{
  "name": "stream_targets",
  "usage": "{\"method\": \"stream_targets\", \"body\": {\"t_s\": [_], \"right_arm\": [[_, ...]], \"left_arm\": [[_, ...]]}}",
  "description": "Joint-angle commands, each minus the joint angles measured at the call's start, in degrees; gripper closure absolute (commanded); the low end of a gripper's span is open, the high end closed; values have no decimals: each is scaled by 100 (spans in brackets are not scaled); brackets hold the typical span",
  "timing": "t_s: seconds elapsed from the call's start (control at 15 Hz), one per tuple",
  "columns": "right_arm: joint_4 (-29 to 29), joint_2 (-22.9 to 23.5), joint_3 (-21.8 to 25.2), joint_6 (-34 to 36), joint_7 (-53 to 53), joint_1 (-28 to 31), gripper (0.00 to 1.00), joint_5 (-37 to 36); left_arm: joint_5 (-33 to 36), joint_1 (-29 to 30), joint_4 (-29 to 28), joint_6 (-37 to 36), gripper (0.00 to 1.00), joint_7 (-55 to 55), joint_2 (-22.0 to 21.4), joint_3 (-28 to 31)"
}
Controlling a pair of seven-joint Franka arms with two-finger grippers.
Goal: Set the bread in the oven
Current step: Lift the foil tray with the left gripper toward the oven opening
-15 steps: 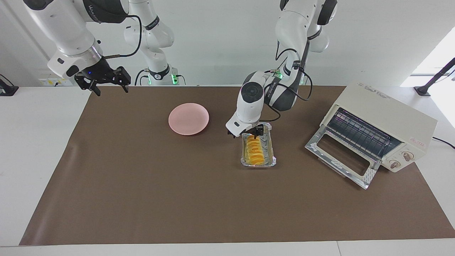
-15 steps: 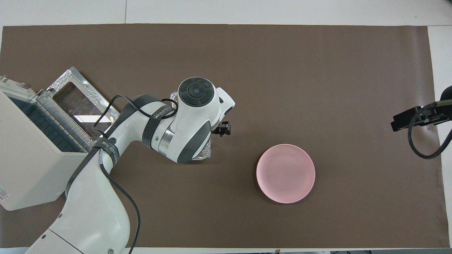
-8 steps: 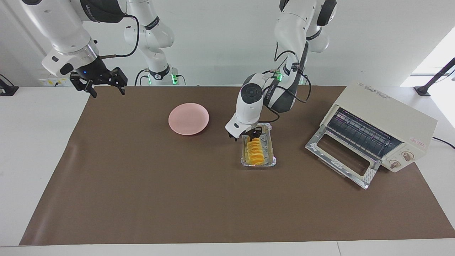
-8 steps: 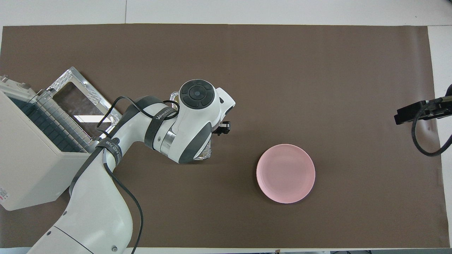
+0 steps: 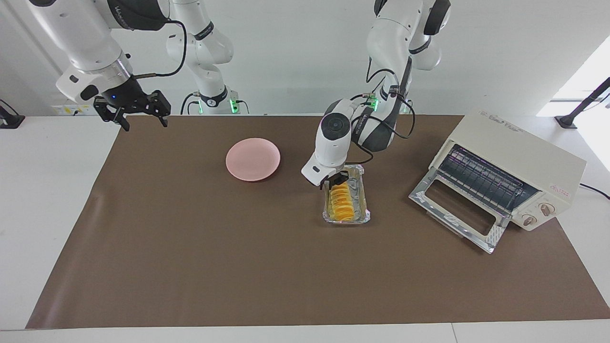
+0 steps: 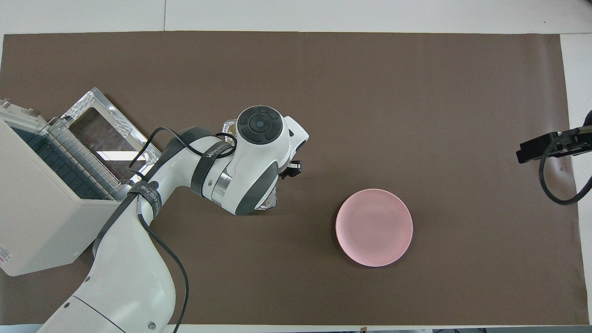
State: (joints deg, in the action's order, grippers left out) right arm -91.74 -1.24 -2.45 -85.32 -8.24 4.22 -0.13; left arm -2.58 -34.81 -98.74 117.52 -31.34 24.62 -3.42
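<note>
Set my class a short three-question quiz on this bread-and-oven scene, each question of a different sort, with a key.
1. True or false: the oven has its door dropped open.
2. The bread lies: A inside the oven, B in the foil tray, C up in the air.
3. What is down at the tray's end nearer the robots?
Key: 1 true. 2 B. 3 the left gripper; the right gripper waits open in the air.
</note>
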Motion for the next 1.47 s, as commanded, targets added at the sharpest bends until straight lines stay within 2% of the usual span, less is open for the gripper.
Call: {"method": "stream_targets", "body": {"t_s": [0.0, 0.4, 0.6, 0.87, 1.07, 1.4], "right_arm": [[-143, -123, -89, -55, -90, 123, 0, -83], [-143, -131, -89, -29, -108, 105, 0, -83], [-143, -131, -89, -20, -108, 114, 0, -83], [-143, -131, -89, -20, -108, 114, 0, -83], [-143, -131, -89, -20, -108, 114, 0, -83], [-152, -131, -89, -20, -108, 114, 0, -83]], "left_arm": [[108, -17, -119, 87, 100, -109, -45, 52], [56, 62, 73, -378, 100, -136, -54, 87], [56, 316, 705, -1167, 100, -136, -1, 157], [-23, 817, 1383, -1590, 100, -144, -98, 175], [3, 924, 1902, -2136, 100, -294, -62, 771], [82, 924, 1920, -2338, 100, -452, -19, 1878]]}}
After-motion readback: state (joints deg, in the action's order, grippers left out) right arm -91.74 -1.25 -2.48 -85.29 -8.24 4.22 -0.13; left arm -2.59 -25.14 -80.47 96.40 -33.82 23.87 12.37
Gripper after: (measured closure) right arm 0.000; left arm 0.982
